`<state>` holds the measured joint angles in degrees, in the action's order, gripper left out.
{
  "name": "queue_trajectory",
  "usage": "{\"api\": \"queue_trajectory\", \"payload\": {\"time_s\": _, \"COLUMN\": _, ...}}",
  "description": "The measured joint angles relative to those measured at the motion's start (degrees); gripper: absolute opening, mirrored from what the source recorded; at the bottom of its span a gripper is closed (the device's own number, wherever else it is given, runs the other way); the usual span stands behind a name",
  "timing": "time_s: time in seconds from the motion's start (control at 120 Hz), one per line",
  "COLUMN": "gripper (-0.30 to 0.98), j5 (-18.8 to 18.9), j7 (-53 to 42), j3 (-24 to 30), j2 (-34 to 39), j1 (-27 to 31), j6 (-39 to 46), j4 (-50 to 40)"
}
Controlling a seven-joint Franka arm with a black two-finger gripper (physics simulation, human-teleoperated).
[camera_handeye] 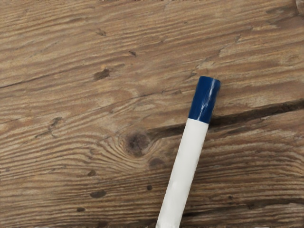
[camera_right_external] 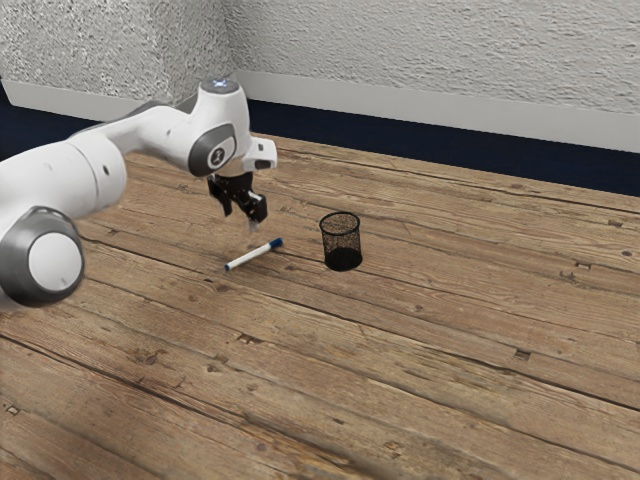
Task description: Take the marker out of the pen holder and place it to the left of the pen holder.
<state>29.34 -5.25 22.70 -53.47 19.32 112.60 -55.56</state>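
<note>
My gripper hangs low over the table in the exterior view, its two black fingers apart with nothing between them. Just below it, toward the exterior view's right, the white marker lies flat on the wood, its blue cap end toward the pen holder. The black mesh pen holder stands upright, apart from the marker on the exterior view's right. In the wrist view the marker appears with its blue cap, resting on the planks.
The wooden table extends around both objects. A textured pale wall rises behind it, with a dark blue band along its foot.
</note>
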Motion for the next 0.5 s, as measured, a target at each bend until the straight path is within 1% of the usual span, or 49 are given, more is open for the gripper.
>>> {"api": "queue_trajectory", "payload": {"time_s": 0.067, "gripper": 0.58, "j5": -0.4, "j7": 0.0, "j3": 1.3, "j2": 2.2, "j1": 1.5, "j6": 0.5, "j4": -2.5}}
{"api": "queue_trajectory", "payload": {"time_s": 0.233, "gripper": 0.64, "j5": -3.5, "j7": 0.0, "j3": 2.4, "j2": 11.6, "j1": 2.5, "j6": -0.6, "j4": -9.3}}
{"api": "queue_trajectory", "payload": {"time_s": 0.45, "gripper": 0.67, "j5": -9.5, "j7": 0.0, "j3": 2.4, "j2": 33.1, "j1": 2.2, "j6": -3.9, "j4": -24.1}}
{"api": "queue_trajectory", "payload": {"time_s": 0.5, "gripper": 0.67, "j5": -10.5, "j7": 0.0, "j3": 2.4, "j2": 36.4, "j1": 2.1, "j6": -5.0, "j4": -25.3}}
